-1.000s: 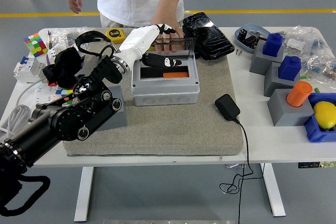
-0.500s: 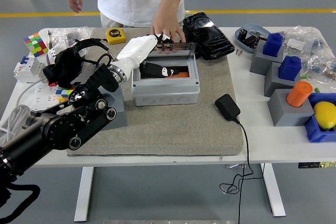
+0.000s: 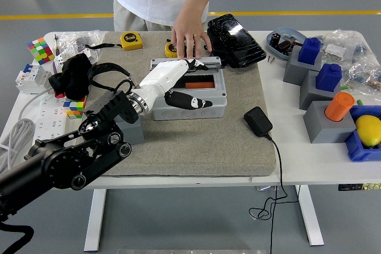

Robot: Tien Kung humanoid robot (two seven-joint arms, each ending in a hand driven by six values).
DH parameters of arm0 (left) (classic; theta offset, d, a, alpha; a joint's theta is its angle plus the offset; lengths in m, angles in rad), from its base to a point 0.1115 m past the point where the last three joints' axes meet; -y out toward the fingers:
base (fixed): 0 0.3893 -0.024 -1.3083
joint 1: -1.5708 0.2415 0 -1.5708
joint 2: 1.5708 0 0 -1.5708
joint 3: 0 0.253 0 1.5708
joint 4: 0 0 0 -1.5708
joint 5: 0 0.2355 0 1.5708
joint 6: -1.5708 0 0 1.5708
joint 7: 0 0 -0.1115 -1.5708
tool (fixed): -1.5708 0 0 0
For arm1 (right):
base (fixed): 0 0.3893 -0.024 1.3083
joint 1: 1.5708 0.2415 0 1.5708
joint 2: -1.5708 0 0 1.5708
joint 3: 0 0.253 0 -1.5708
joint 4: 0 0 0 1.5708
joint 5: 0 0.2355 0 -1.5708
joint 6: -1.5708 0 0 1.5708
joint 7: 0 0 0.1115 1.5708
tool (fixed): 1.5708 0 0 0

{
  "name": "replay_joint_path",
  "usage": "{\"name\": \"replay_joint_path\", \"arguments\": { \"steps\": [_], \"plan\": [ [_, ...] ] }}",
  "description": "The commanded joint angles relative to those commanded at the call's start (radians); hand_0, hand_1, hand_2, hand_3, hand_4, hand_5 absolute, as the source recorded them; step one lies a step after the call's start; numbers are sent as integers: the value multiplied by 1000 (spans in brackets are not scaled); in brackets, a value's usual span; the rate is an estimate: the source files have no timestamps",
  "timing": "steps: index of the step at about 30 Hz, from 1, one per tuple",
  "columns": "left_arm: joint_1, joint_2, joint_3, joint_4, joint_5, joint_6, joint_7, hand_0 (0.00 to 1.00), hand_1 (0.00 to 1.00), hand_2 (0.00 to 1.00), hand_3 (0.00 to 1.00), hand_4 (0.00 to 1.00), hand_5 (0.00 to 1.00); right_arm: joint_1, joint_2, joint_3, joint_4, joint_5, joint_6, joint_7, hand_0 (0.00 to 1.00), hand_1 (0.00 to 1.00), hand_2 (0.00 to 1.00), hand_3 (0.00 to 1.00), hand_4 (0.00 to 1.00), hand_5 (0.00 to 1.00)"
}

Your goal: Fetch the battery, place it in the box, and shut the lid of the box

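The grey box (image 3: 178,110) stands on the grey mat (image 3: 226,147), and its clear lid (image 3: 205,71) still stands open at the back. Through the open top I make out the orange battery (image 3: 196,84) inside. My left hand (image 3: 204,83), white with black fingers, is at the raised lid; its fingers (image 3: 195,63) are at the lid's edge and its thumb (image 3: 193,102) hangs over the box's front wall, holding nothing. A person's hand (image 3: 189,33) presses down at the lid's back edge. My right arm does not show.
A black case (image 3: 235,40) lies right behind the box, with two yellow tape measures (image 3: 131,40) at the back left. A black adapter (image 3: 258,121) with its cable sits on the mat's right side. Grey blocks with blue and orange pieces (image 3: 324,96) crowd the right.
The lid has swung forward from leaning back to about upright. My left hand came forward and down with it. The person's hand stayed at the lid's back edge.
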Motion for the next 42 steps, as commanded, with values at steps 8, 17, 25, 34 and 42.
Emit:
{"name": "replay_joint_path", "arguments": {
  "steps": [8, 17, 25, 34, 42],
  "plan": [
    [14, 16, 42, -22, -16, 2, -3, 698, 738, 738, 736, 998, 475, -2, 2, 2, -1, 1, 1, 0, 545, 599, 586, 542, 917, 481],
    [54, 17, -40, -62, -36, 0, -11, 696, 732, 735, 733, 998, 476, 0, 2, 3, -1, 0, 1, 0, 544, 599, 586, 543, 917, 478],
    [198, -1, -229, -128, -155, 2, -37, 698, 737, 735, 732, 998, 476, 0, 5, 0, -3, 4, 2, -1, 545, 599, 585, 542, 917, 477],
    [338, -20, -434, -154, -307, 38, -155, 719, 753, 738, 730, 998, 458, 7, 5, 1, -6, 7, 2, 0, 545, 598, 584, 541, 916, 476],
    [394, -18, -536, -149, -530, 59, -266, 711, 740, 717, 711, 998, 458, 8, 4, -7, -11, 16, 4, -2, 543, 598, 584, 541, 916, 475]
  ]
}}
